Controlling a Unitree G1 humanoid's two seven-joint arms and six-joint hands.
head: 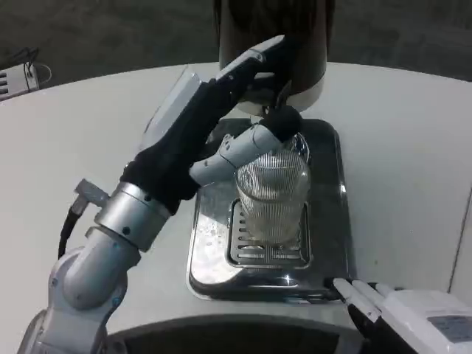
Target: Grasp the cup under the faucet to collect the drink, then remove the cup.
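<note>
A clear ribbed cup [271,193] stands upright on the grate of a shiny metal drip tray [330,206], below the dark drink dispenser [295,44]. My left hand [221,110] reaches in from the left above the cup. Its long fingers [254,63] stretch straight toward the dispenser's front, and a black-tipped thumb [276,125] lies across the cup's upper rim, hiding the faucet. The fingers do not wrap around the cup. My right hand [402,310] rests low at the bottom right, just in front of the tray's corner, with its fingers out and nothing in them.
The round white table [413,147] has free room to the right and left of the tray. A white device with cables [18,77] lies at the far left edge. The table's front edge runs along the bottom.
</note>
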